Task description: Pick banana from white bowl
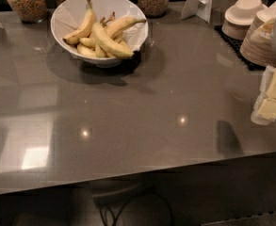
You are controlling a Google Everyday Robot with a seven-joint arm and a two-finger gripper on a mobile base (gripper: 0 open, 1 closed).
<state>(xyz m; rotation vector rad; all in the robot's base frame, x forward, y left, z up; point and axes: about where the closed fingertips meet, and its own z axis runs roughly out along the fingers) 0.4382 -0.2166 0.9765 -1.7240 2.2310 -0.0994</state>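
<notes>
A large glossy white bowl point(67, 14) stands at the back left of the grey counter. It holds several yellow bananas point(110, 44), lying across one another with their stems pointing up and to the right. My gripper point(268, 108) is at the right edge of the view, pale yellow and white, hanging over the counter's right side. It is far to the right of the bowl and nearer the front, touching nothing that I can see. Its upper part is cut off by the frame edge.
Glass jars point(26, 1) of cereal stand behind the bowl along the back. A white sign holder point(201, 1) stands at the back centre. Stacks of small cream bowls point(243, 15) and plates point(262, 44) sit on a black mat at the back right, just behind the gripper.
</notes>
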